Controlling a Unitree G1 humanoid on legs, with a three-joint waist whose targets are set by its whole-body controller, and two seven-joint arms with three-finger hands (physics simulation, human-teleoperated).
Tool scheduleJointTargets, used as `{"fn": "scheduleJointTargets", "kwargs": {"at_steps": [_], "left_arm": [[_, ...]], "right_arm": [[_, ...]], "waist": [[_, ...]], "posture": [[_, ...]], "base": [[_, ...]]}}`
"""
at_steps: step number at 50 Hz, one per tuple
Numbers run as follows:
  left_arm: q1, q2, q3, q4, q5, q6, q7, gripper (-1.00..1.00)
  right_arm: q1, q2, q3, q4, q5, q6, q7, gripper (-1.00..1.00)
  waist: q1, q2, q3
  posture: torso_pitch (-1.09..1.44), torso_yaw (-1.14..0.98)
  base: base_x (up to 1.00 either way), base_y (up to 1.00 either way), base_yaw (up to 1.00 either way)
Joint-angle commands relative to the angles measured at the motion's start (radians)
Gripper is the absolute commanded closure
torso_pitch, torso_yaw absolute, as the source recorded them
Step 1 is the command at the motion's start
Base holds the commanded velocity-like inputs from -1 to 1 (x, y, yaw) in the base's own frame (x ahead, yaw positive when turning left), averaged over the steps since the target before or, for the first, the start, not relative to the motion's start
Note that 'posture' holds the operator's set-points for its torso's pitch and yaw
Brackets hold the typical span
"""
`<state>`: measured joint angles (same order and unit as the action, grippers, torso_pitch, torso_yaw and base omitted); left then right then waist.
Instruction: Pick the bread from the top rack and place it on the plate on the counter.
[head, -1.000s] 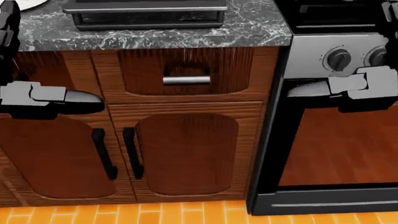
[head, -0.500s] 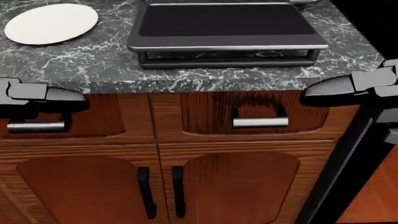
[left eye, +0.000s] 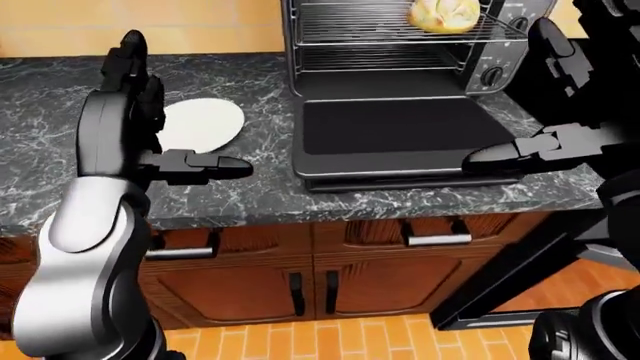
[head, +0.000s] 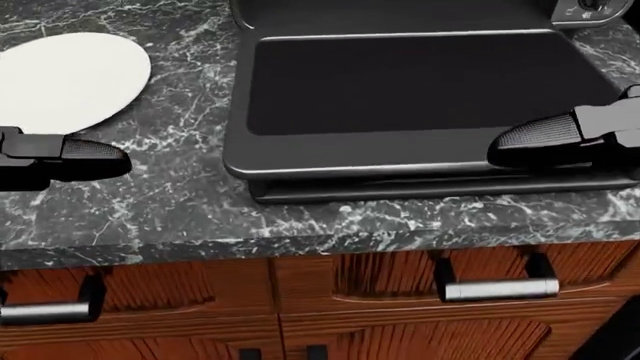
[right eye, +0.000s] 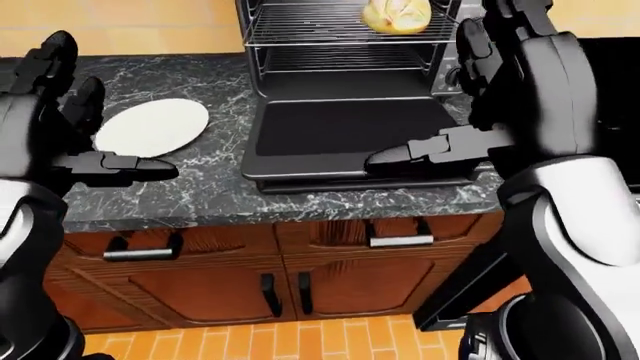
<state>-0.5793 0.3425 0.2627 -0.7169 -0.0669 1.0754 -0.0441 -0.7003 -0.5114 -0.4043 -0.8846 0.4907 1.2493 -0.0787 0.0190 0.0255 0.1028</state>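
On top rack, bread (left eye: 445, 14); right robot hand (left eye: 520, 152) well below, empty.

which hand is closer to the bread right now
Right. The right hand hovers over the open oven door, below the bread on the top rack; the left hand is far left, beside the plate.

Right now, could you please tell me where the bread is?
The bread sits on the oven's top rack, at the top of the left-eye view toward the rack's right end, well right of the plate.
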Motion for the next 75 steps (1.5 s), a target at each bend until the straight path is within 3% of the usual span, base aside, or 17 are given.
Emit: {"fn": "scheduleJointTargets", "kwargs": {"at_steps": [1, 5, 7, 17, 18, 25, 28, 31, 32, 38, 40, 49, 53, 54, 56, 60, 75], "left_arm": [[-0.037, 0.014, 0.002, -0.047, -0.002, -0.044, -0.002, -1.0], [-0.035, 0.017, 0.004, -0.048, 0.0, -0.045, -0.002, -1.0], [-0.034, 0.018, 0.007, -0.052, -0.001, -0.042, -0.003, -1.0], [-0.054, 0.033, 0.022, -0.063, -0.015, -0.016, -0.001, -1.0], [-0.059, 0.036, 0.017, -0.064, -0.016, -0.011, -0.001, -1.0], [-0.062, 0.036, 0.015, -0.054, -0.016, -0.02, 0.004, -1.0], [-0.059, 0.036, 0.014, -0.054, -0.015, -0.022, 0.004, -1.0], [-0.057, 0.038, 0.013, -0.055, -0.013, -0.023, 0.003, -1.0], [-0.057, 0.037, 0.014, -0.056, -0.014, -0.021, 0.003, -1.0], [-0.054, 0.032, 0.008, -0.049, -0.009, -0.032, 0.004, -1.0], [-0.054, 0.035, 0.013, -0.052, -0.009, -0.028, 0.001, -1.0], [-0.063, 0.036, 0.011, -0.048, -0.01, -0.026, -0.002, -1.0], [-0.063, 0.04, 0.009, -0.045, -0.007, -0.029, -0.002, -1.0], [-0.062, 0.037, 0.011, -0.046, -0.007, -0.031, -0.002, -1.0], [-0.057, 0.036, 0.013, -0.049, -0.008, -0.032, -0.003, -1.0], [-0.052, 0.034, 0.015, -0.05, -0.009, -0.036, -0.003, -1.0], [-0.055, 0.036, 0.007, -0.052, 0.003, -0.032, -0.008, -1.0]], "right_arm": [[-0.038, -0.034, -0.036, -0.02, 0.015, -0.032, -0.032, -1.0], [-0.036, -0.056, -0.048, -0.021, 0.055, -0.034, -0.058, -1.0], [-0.033, -0.067, -0.046, -0.016, 0.067, -0.041, -0.069, -1.0], [-0.038, -0.103, -0.034, -0.003, 0.124, -0.056, -0.12, -1.0], [-0.035, -0.105, -0.031, -0.001, 0.126, -0.059, -0.123, -1.0], [-0.021, -0.108, -0.034, -0.003, 0.144, -0.072, -0.134, -1.0], [-0.015, -0.113, -0.036, -0.002, 0.152, -0.078, -0.137, -1.0], [-0.015, -0.115, -0.032, 0.003, 0.154, -0.086, -0.141, -1.0], [-0.014, -0.118, -0.031, 0.003, 0.153, -0.088, -0.143, -1.0], [-0.012, -0.12, -0.038, -0.002, 0.168, -0.082, -0.151, -1.0], [-0.009, -0.121, -0.038, -0.001, 0.169, -0.091, -0.155, -1.0], [-0.001, -0.132, -0.036, -0.003, 0.203, -0.108, -0.179, -1.0], [-0.008, -0.138, -0.036, 0.002, 0.217, -0.112, -0.184, -1.0], [-0.011, -0.139, -0.042, 0.002, 0.225, -0.108, -0.186, -1.0], [-0.01, -0.143, -0.048, 0.003, 0.234, -0.103, -0.202, -1.0], [0.001, -0.146, -0.052, -0.003, 0.253, -0.111, -0.215, -1.0], [0.018, -0.156, -0.056, -0.001, 0.261, -0.128, -0.217, -1.0]], "waist": [[-0.008, -0.002, -0.041], [-0.005, -0.029, -0.029], [0.003, -0.073, -0.043], [-0.003, -0.04, -0.074], [-0.008, -0.032, -0.096], [-0.013, -0.094, -0.085], [-0.012, -0.079, -0.071], [-0.025, 0.016, -0.066], [-0.025, 0.073, -0.084], [-0.007, 0.021, -0.086], [-0.005, -0.002, -0.063], [-0.003, -0.043, -0.038], [0.001, -0.122, -0.067], [-0.008, -0.065, -0.049], [-0.003, -0.073, -0.027], [-0.017, -0.027, -0.065], [-0.01, -0.055, -0.062]], "posture": [[0.0, 0.0], [0.0, 0.0], [0.0, 0.0], [0.0, 0.0], [0.0, 0.0], [0.0, 0.0], [0.0, 0.0], [0.0, 0.0], [0.0, 0.0], [0.0, 0.0], [0.0, 0.0], [0.0, 0.0], [0.0, 0.0], [0.0, 0.0], [0.0, 0.0], [0.0, 0.0], [0.0, 0.0]], "base": [[0.0, 0.0, 0.0], [0.0, 0.0, 0.0], [0.0, 0.0, 0.0], [0.0, 0.0, 0.0], [0.0, 0.2, 0.0], [0.0, 0.47, 0.0], [0.0, 0.62, 0.0], [0.0, 0.38, 0.0], [0.0, 0.3, 0.0], [0.0, 0.09, 0.0], [0.0, 0.04, 0.0], [0.0, 0.0, 0.0], [0.08, 0.0, 0.0], [0.14, 0.0, 0.0], [0.07, 0.0, 0.0], [0.0, 0.0, 0.0], [0.0, 0.0, 0.0]]}}
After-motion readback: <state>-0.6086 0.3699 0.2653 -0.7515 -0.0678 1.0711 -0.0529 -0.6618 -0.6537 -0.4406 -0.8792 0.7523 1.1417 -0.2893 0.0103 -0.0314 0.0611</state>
